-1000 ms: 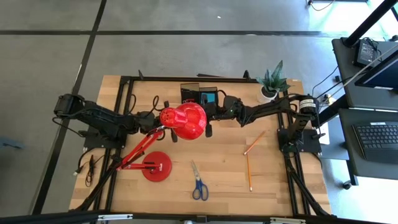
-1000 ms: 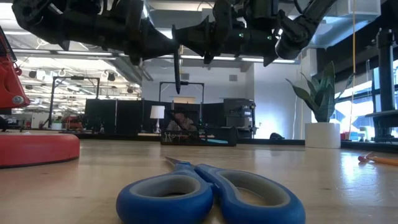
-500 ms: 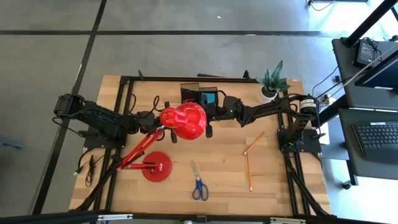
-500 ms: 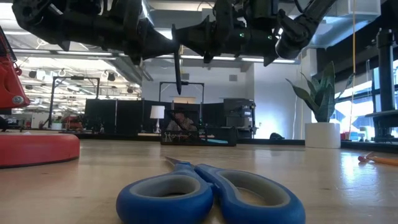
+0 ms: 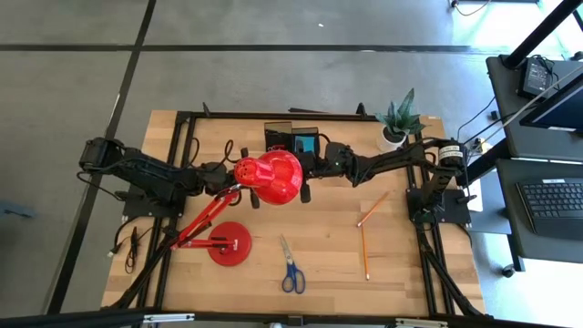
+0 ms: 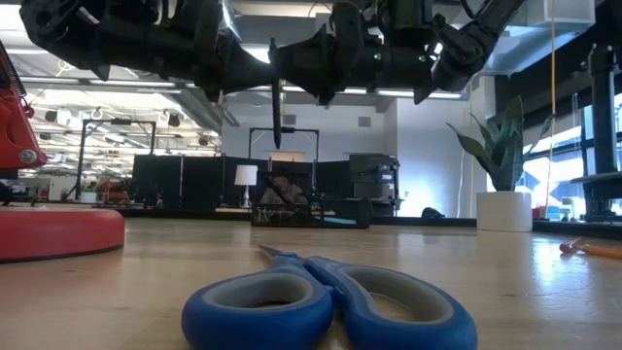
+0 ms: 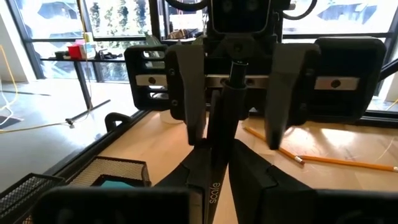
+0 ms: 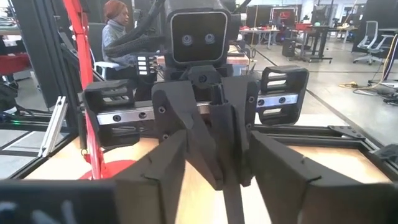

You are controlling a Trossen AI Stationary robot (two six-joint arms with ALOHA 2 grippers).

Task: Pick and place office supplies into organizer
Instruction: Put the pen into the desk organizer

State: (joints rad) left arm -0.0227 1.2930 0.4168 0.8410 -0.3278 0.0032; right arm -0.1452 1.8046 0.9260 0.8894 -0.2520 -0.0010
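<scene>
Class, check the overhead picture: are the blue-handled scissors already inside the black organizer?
No. The scissors lie flat on the bare wooden table near its front edge, well apart from the organizer at the back.

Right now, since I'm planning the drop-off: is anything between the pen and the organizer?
The right gripper stands open around the pen, which the left gripper holds. The red lamp head hangs above them. Nothing visible covers the organizer.

Both arms raised and stretched inward, left gripper (image 8: 217, 149) clamped tight, right gripper (image 7: 231, 112) facing it, fingers parted
</scene>
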